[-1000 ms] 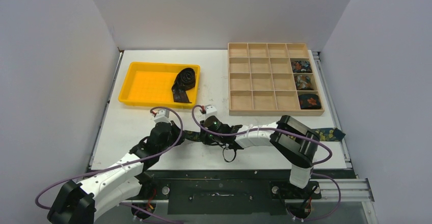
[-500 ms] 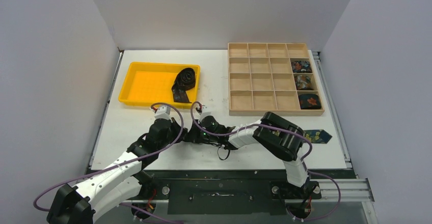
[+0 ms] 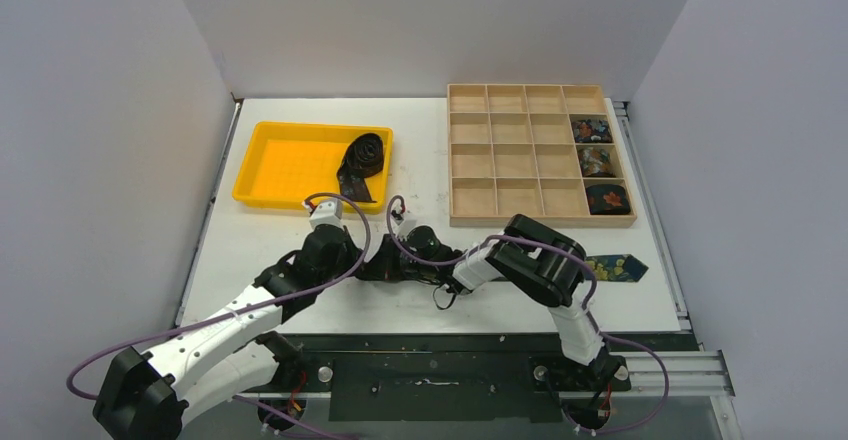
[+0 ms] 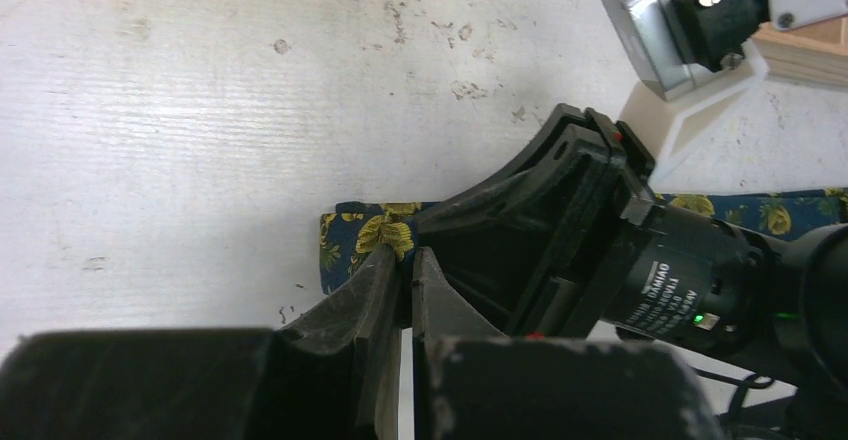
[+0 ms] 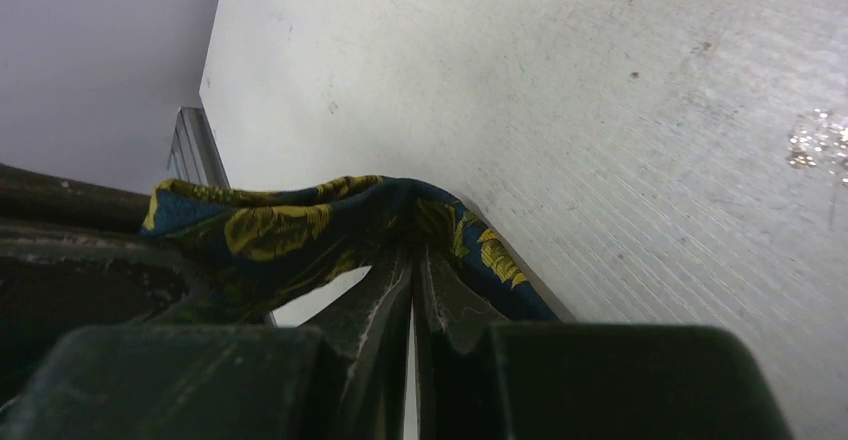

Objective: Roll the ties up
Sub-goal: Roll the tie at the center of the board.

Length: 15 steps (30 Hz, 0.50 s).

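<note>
Jaws of the left gripper [image 4: 402, 258] are pressed together, their tips on the near edge of the tie [image 4: 352, 236] at its narrow end; whether any cloth sits between them I cannot tell. The right gripper [image 5: 412, 260] is just beside it and is clenched on the same tie. In its wrist view, navy cloth with yellow flowers bunches up from the table [image 5: 620, 110] and folds over both sides of the closed fingers [image 5: 385, 295].

From above, the two grippers meet at the near middle of the table. The left arm reaches in from the near left, and the right arm is bent back on itself with its forearm pointing left. The tie runs flat from the grippers to the right under the right forearm, and its wide end [image 3: 615, 267] lies bare near the right edge.

Farther back on the left, a yellow tray [image 3: 280, 165] holds a black tie [image 3: 362, 156], partly coiled with a loose tail. At the back right stands a wooden box [image 3: 541, 222] of sixteen cells. Three coils [image 3: 597, 162] fill the lower three cells of its right column, one each.
</note>
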Available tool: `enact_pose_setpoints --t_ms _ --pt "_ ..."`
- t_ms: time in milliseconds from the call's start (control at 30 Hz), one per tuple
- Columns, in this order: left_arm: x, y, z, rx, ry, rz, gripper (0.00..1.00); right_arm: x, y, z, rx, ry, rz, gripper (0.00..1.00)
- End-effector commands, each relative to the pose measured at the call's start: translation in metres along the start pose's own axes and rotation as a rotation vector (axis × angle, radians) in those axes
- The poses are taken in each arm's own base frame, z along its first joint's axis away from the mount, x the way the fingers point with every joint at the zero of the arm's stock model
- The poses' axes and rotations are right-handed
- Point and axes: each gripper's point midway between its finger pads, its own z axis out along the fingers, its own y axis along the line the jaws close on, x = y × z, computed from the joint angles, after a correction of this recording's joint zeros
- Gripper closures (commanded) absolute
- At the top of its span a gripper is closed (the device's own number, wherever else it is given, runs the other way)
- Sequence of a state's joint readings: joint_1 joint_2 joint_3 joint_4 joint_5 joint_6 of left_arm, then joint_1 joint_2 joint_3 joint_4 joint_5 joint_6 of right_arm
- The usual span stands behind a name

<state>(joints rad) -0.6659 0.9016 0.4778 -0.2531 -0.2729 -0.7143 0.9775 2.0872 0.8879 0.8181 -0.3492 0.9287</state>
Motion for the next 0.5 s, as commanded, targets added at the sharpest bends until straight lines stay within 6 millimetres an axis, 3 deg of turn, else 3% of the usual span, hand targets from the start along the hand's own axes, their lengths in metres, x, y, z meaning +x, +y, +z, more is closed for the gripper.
enact_pose_setpoints --t_ms 0,267,467 --pt "-0.022 0.003 -0.005 -0.057 -0.069 0.028 1.0 -0.02 0.022 -0.013 -0.028 -0.033 -0.045 0.95" --pt "-0.022 0.005 -0.005 -0.086 -0.071 0.048 1.0 -0.038 0.028 -0.033 0.02 -0.069 -0.088 0.95" --pt "-0.017 -0.011 -0.003 -0.093 -0.057 0.131 1.0 -0.05 -0.005 -0.08 0.244 -0.146 -0.195 0.95"
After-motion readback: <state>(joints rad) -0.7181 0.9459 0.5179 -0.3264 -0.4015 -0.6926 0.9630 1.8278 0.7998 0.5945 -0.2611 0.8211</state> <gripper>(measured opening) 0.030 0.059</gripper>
